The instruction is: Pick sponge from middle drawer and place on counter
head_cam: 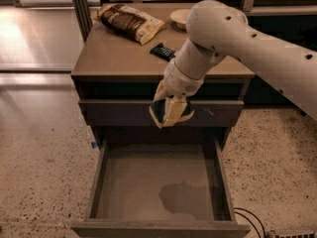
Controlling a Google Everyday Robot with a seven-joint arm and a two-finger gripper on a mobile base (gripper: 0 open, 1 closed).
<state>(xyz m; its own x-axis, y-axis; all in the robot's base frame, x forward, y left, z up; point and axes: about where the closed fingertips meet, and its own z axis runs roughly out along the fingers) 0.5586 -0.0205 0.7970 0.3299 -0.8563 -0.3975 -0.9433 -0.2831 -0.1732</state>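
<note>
My gripper (171,114) hangs from the white arm in front of the cabinet and is shut on the sponge (159,114), whose dark green face and yellow layer show between the fingers. It holds the sponge in the air above the open middle drawer (96,182), level with the closed upper drawer front. The drawer is pulled fully out and its flat floor is bare. The tan counter (114,56) lies above and behind the gripper.
On the counter sit a brown snack bag (130,21) at the back left, a dark snack wrapper (162,51) near the arm, and a pale bowl (179,16) at the back. A closed drawer front (119,112) with pale scratches faces me. A cable (247,217) lies on the speckled floor.
</note>
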